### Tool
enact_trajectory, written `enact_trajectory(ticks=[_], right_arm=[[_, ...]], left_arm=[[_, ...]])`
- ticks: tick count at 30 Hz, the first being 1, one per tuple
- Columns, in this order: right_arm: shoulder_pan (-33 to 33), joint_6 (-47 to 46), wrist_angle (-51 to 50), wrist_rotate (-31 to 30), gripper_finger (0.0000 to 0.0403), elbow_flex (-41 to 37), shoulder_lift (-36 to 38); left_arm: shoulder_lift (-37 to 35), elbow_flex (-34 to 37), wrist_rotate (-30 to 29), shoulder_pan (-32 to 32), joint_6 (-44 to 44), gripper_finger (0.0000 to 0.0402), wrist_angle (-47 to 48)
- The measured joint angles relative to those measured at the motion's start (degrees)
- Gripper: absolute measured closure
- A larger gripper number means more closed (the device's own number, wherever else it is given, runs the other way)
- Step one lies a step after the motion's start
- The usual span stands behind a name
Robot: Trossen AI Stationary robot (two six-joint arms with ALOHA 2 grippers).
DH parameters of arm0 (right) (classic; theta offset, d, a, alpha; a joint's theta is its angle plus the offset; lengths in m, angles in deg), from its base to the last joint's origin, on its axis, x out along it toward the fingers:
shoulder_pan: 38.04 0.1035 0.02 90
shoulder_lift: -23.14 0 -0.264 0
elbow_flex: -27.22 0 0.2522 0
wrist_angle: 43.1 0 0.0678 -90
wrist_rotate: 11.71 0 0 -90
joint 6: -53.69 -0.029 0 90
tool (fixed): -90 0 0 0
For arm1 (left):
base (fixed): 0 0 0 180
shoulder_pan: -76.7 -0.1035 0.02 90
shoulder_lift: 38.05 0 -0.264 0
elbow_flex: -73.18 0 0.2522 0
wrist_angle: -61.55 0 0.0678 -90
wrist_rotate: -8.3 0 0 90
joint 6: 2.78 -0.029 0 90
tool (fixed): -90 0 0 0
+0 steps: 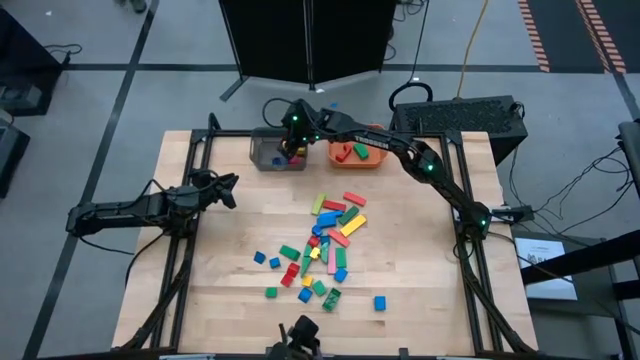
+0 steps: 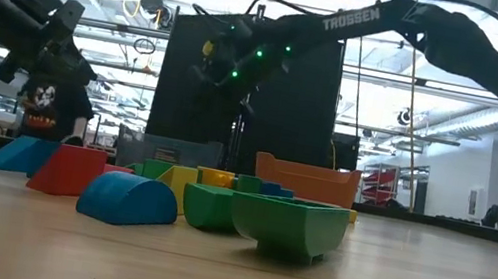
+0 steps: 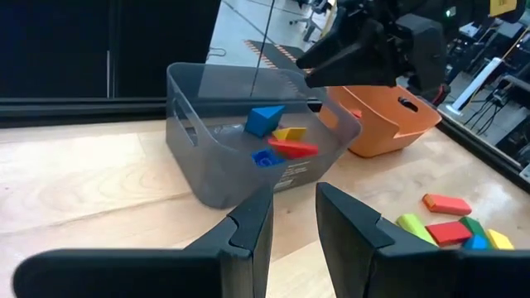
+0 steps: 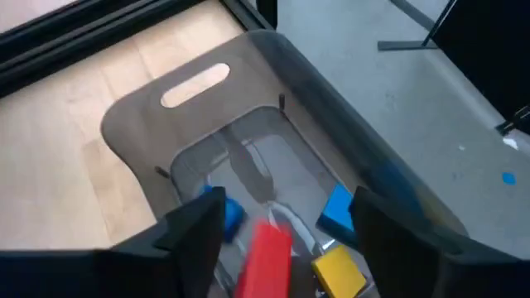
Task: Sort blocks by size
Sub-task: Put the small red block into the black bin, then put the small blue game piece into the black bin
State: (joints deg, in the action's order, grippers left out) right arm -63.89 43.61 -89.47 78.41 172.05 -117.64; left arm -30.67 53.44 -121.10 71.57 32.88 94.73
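A: Start near the grey bin [image 1: 278,152]. What do you have at the front of the table [image 1: 420,300]?

B: You have the loose blocks [image 1: 322,250] spread mid-table, well on the near side of the grey bin, with a few stragglers toward the front edge. Cubes and longer bars, mixed colours.

A: And your left gripper [image 1: 226,190]?

B: It hangs to the bin's left, clear of the pile, fingers [image 3: 248,228] a little apart with nothing between them.

A: The bin itself?

B: You see a blue wedge [image 3: 263,120], a yellow piece [image 3: 290,132], a red bar [image 3: 291,148] and a small blue block [image 3: 265,157] lying inside it.

A: Your right gripper [image 1: 292,124]?

B: Directly over the grey bin, jaws spread. A red block [image 4: 263,255] sits between the fingers [image 4: 195,228] in the wrist view; you cannot tell whether it touches them.

A: Beyond?

B: The orange bin [image 1: 356,153] stands just beside the grey one, blocks inside.
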Motion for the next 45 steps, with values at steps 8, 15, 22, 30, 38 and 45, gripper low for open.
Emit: enact_trajectory(ticks=[8, 15, 22, 30, 38, 45], right_arm=[[2.19, -2.66, -6.32, 21.48, 0.0153, 0.91, 4.05], [14.07, 7.54, -24.54, 24.72, 0.018, 0.86, 5.34], [23.29, 3.46, -31.49, 3.25, 0.0186, -3.84, 5.3], [27.67, -8.38, -32.54, -2.01, 0.0186, -9.39, 5.19], [29.49, -11.83, -33.1, -9.0, 0.0186, -12.86, 5.43], [29.51, -12.84, -30.17, -8.98, 0.0186, -17.27, 5.8]], left_arm=[[0.1, 0.0, 0.03, 0.0, 0.02, 0.0307, -0.02], [0.15, 0.0, 0.05, 0.0, -0.02, 0.0307, -0.02], [0.15, 0.0, 0.2, 0.0, -0.04, 0.0307, -0.02], [0.15, 0.0, 3.02, 0.0, -0.04, 0.0307, -0.07], [0.15, 0.0, 3.18, 0.0, -0.04, 0.0307, -0.04], [0.15, 0.0, 3.2, 0.0, -0.04, 0.0307, -0.04]])
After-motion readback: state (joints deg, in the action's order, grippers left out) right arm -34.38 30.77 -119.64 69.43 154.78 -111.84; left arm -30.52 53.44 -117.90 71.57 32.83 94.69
